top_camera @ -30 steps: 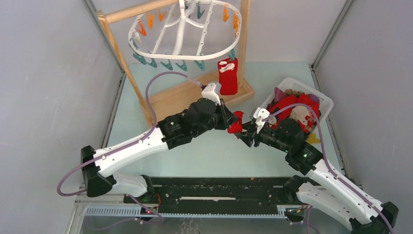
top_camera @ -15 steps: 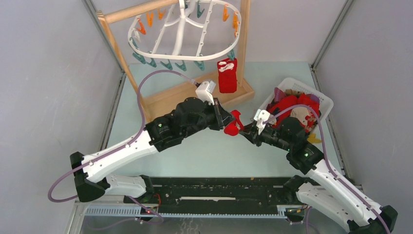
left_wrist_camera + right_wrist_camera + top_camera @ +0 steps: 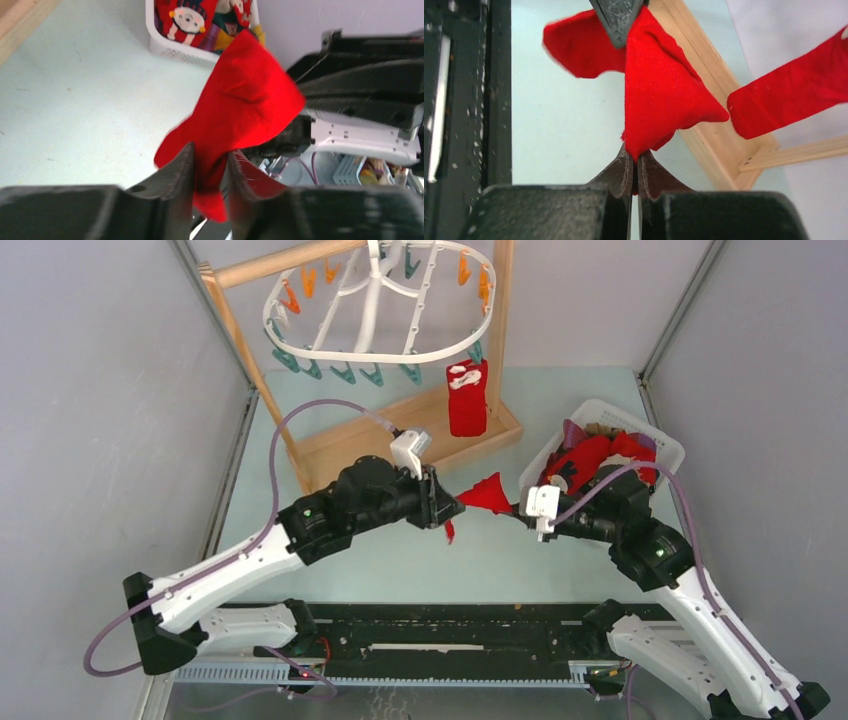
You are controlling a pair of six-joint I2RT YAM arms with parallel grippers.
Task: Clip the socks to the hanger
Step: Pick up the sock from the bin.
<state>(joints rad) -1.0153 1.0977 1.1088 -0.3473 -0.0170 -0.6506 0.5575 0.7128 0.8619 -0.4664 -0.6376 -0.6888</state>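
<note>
Both grippers meet over the middle of the table (image 3: 400,550), with a red sock (image 3: 487,492) stretched between them, clear of the surface. The left gripper (image 3: 447,510) has its fingers slightly open around one end, cloth filling the narrow gap between them and a small tail hanging out below. The right gripper (image 3: 520,510) pinches the opposite corner, its tips pressed together on a thin fold. From the right wrist the sock rises as a taut triangle from those tips to the left gripper's dark finger at the top of the view. Just behind the right wrist sits a white basket (image 3: 640,423) holding a heap of socks (image 3: 600,452), mostly red with some purple and beige. The right forearm and its cable cross in front and hide part of the heap. The left arm's purple cable (image 3: 285,435) loops over the tray base of a wooden stand (image 3: 340,445) at the far left. The held sock is near that tray's right corner but apart from it. From the stand's top bar hangs the white oval hanger (image 3: 440,353), with teal pins (image 3: 343,371) along its near rim and orange pins (image 3: 308,282) farther round. A hung sock (image 3: 467,395), red with white marks, is clipped at the near right of the rim and dangles before the right post, its lower end just above the tray.
</note>
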